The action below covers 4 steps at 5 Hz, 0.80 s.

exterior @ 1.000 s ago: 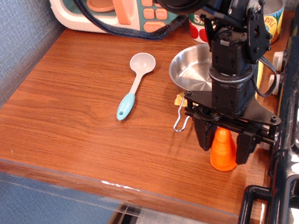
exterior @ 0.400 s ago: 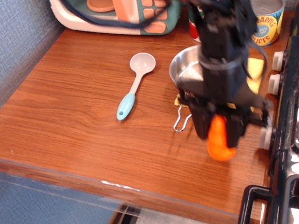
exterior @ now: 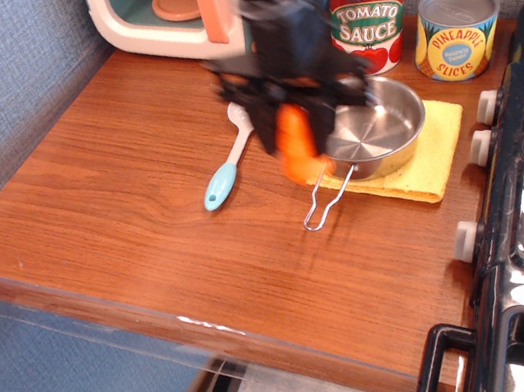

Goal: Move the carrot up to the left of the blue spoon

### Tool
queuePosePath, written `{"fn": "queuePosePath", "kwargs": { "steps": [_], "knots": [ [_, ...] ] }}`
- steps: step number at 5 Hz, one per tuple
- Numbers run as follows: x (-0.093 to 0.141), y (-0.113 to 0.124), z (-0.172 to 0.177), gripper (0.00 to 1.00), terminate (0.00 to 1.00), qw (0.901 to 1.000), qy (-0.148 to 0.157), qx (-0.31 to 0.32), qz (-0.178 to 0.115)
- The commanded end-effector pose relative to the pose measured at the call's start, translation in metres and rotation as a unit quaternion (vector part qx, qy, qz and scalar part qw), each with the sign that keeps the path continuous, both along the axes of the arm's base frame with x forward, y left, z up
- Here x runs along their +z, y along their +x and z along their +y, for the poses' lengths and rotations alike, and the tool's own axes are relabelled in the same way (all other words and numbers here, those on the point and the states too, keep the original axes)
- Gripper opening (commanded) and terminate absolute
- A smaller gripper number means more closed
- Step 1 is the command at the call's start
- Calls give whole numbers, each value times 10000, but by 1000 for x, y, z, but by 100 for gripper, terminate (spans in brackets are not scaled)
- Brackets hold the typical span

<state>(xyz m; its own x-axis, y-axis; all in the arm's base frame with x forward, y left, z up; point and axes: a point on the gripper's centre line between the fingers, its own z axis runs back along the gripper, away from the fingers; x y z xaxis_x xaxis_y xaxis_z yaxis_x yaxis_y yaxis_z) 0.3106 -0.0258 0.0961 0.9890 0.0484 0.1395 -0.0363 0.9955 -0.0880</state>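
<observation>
1. The black gripper [exterior: 292, 125] is closed on the small bright orange ridged plastic carrot [exterior: 296, 146], holding it above the wooden table [exterior: 117, 181].
2. The carrot hangs just right of the blue-handled plastic spoon [exterior: 234, 154], beside the steel pan [exterior: 376, 125].
3. Pickup looks done; crossing to the spoon's left and setting down remain.

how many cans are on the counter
2: the tomato sauce can at the back behind the steel pan, and the pineapple slices can to its right by the stove. The arm may hide others.
</observation>
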Motion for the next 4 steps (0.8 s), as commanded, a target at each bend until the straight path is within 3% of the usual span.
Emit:
{"fn": "queuePosePath", "kwargs": {
  "steps": [1, 2, 4],
  "knots": [
    [3, 25, 99, 0, 0, 9853, -41, 1706, -111],
    [-2, 30, 150, 0, 0, 9778, 46, 2095, -92],
    [-14, 36, 193, 0, 0, 9657, 62, 2594, -81]
  ]
}}
